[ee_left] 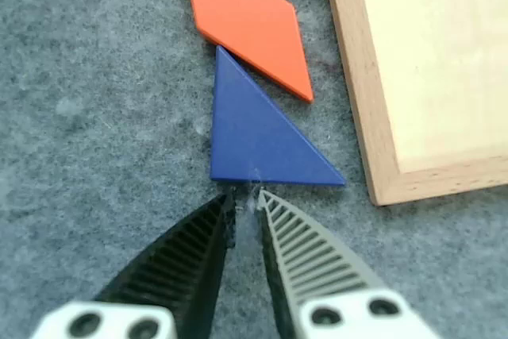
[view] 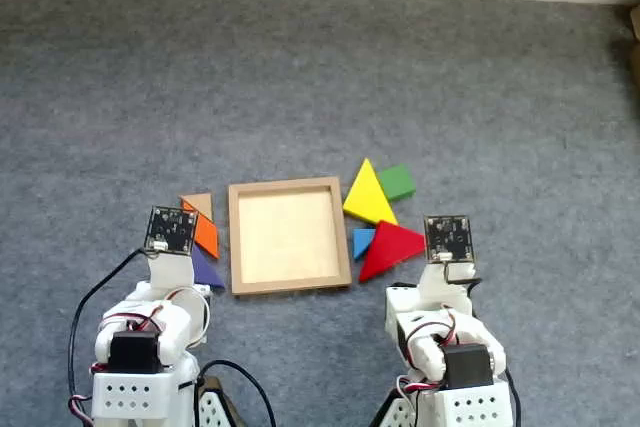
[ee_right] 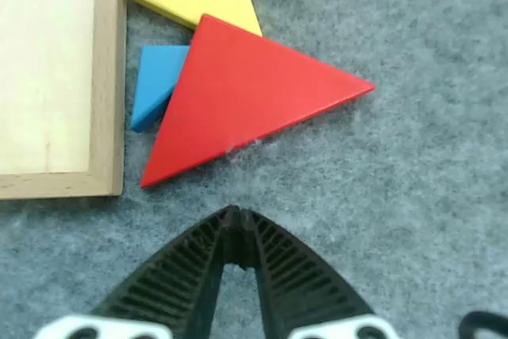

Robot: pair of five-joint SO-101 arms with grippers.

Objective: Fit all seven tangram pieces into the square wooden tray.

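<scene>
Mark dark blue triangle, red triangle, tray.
dark blue triangle (ee_left: 255, 136): left wrist view, middle of top face.
red triangle (ee_right: 240, 95): right wrist view, middle of top face.
tray (view: 285, 185): high view, far rim.

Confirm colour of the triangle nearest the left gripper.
Dark blue triangle, clearest in the left wrist view, just ahead of the left gripper.

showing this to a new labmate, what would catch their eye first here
The square wooden tray sits bare between the arms, all pieces outside it. A big red triangle and a yellow triangle lie on its right, an orange parallelogram and a dark blue triangle on its left. The left end effector points at the blue piece, the right end effector at the red.
</scene>
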